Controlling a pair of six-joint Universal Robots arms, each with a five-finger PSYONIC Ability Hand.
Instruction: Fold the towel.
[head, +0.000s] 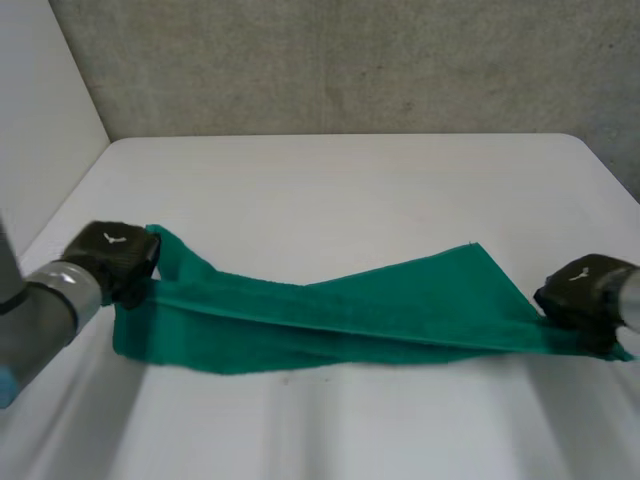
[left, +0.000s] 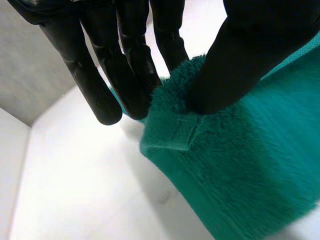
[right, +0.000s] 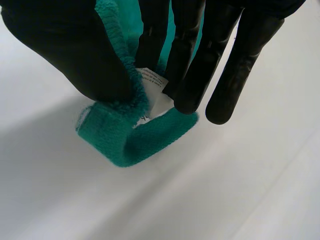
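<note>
Towel gripped at both ends, stretched across the table.

The green towel spans the white table from close to its left edge to close to its right edge. It is bunched lengthwise, with its lower layer resting on the surface. The left hand pinches one end corner between thumb and fingers. The right hand pinches the opposite end the same way, beside the white label. Probable fault: both grips appear to take only the hem, so added tension between the hands could pull a corner free. The twisted, uneven layers could also set a skewed crease if laid down unaligned.
</note>
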